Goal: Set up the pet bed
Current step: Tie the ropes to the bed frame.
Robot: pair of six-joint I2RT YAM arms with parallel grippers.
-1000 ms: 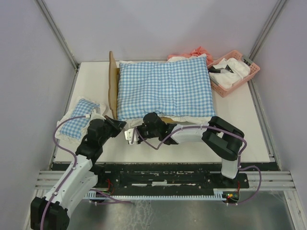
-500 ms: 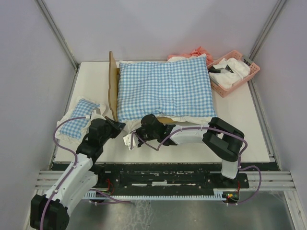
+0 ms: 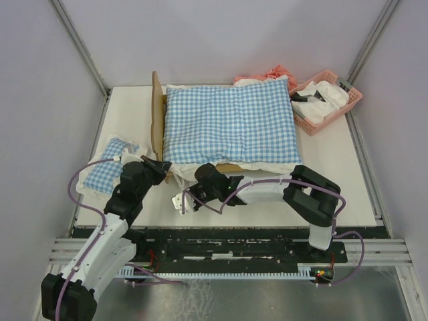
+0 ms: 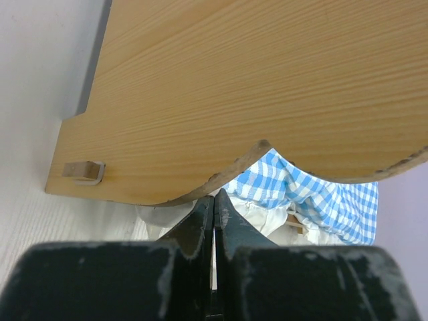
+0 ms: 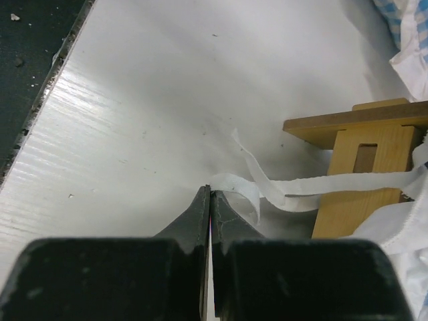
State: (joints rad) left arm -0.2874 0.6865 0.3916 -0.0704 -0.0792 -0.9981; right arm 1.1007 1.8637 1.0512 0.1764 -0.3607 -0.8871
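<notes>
The pet bed (image 3: 158, 114) stands at mid-table, its light-wood headboard (image 4: 254, 87) on the left. A blue-and-white checked cushion (image 3: 231, 124) covers its base. My left gripper (image 3: 167, 167) is shut and empty, with its tips (image 4: 214, 197) just under the headboard's wavy edge. The checked cushion (image 4: 314, 194) and its white frill show past them. My right gripper (image 3: 182, 199) is low over the table in front of the bed's near corner. It (image 5: 210, 194) is shut on the end of a white tie ribbon (image 5: 287, 190) that runs back to a wooden bed post (image 5: 364, 167).
A small checked pillow (image 3: 107, 170) lies at the left edge beside my left arm. A pink basket (image 3: 328, 100) with white cloth stands at the back right, and pink fabric (image 3: 274, 72) lies behind the bed. The table's dark near edge (image 5: 40, 60) is close to my right gripper.
My right gripper has drawn slightly toward the near edge with the ribbon. My left gripper has shifted slightly toward the headboard's bottom corner.
</notes>
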